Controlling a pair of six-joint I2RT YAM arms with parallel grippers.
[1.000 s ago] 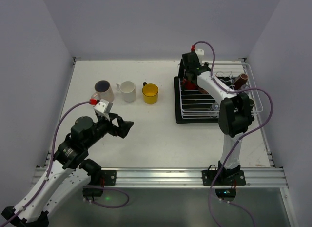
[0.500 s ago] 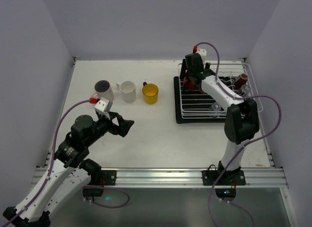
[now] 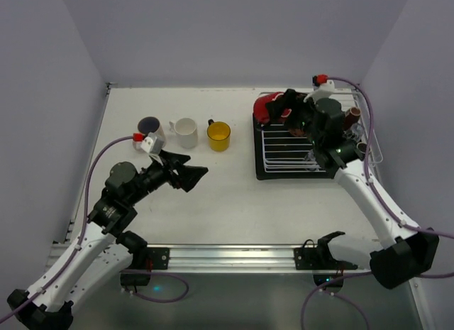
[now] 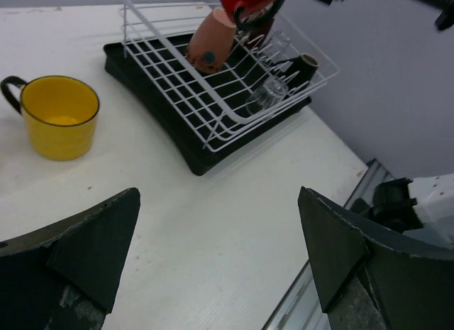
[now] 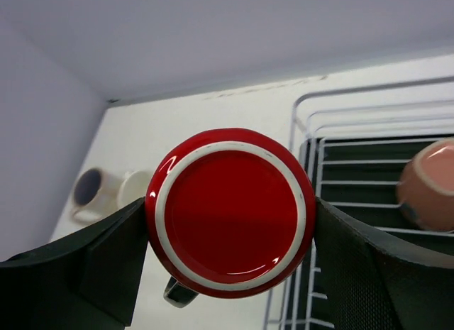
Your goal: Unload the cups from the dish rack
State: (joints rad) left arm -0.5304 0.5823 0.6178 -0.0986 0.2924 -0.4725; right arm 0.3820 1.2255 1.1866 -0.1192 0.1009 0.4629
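My right gripper (image 3: pixel 278 108) (image 5: pixel 230 227) is shut on a red cup (image 3: pixel 267 108) (image 5: pixel 230 208), held above the far left corner of the white wire dish rack (image 3: pixel 284 154) (image 4: pixel 225 116) (image 5: pixel 306 103); its base faces the wrist camera. A pinkish-brown cup (image 4: pixel 211 40) (image 5: pixel 428 185), a clear glass (image 4: pixel 268 96) (image 3: pixel 310 158) and a dark brown cup (image 3: pixel 351 117) (image 4: pixel 306 62) lie in the rack. On the table stand a yellow cup (image 3: pixel 218 135) (image 4: pixel 59 116), a white cup (image 3: pixel 186 132) and a cream cup (image 3: pixel 150 130). My left gripper (image 3: pixel 191 170) (image 4: pixel 218 202) hangs open over the table.
The rack sits on a black tray (image 3: pixel 259 171) (image 4: pixel 177 142) at the right of the table. Grey walls close in the back and both sides. A metal rail (image 3: pixel 234 255) runs along the near edge.
My right gripper shut on the red cup and raised it out of the rack while its arm swung to the right. My left gripper moved a little forward and right, staying open.
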